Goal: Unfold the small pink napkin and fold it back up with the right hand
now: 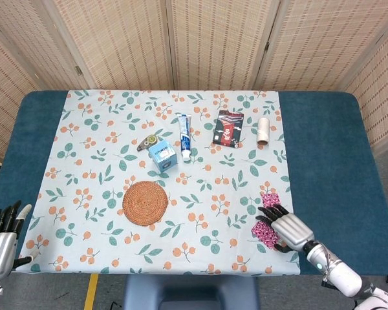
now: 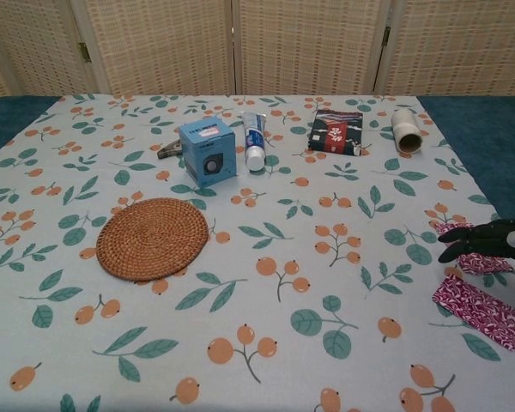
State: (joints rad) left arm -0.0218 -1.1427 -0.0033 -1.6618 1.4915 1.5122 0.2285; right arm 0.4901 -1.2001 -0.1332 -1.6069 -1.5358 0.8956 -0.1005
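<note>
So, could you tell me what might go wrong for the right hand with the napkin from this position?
Two risks, as I judge it. The pink napkin lies near the tablecloth's right border and the table's front edge, so a dragging motion by the right hand could push it off. The hand also covers part of the napkin, so its fingers may bunch the cloth or catch the tablecloth rather than a single layer.

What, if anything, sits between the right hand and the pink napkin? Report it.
Nothing visible does. The right hand is already over the pink napkin, its fingers spread above the cloth. The woven coaster and blue box lie far off.
</note>
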